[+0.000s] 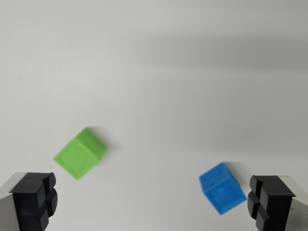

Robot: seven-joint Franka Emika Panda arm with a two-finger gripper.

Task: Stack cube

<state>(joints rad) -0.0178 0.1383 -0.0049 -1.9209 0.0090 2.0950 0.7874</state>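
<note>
Cubes number two on the bare white table point(159, 72): one green cube point(80, 152) ahead of the left finger, one blue cube point(222, 187) just inside the right finger. Both lie apart, unstacked. The gripper point(154, 202) hangs spread wide and empty, fingers point(34, 197) clear of both. Approach seems the step in hand; next comes centring over one cube and descending.
</note>
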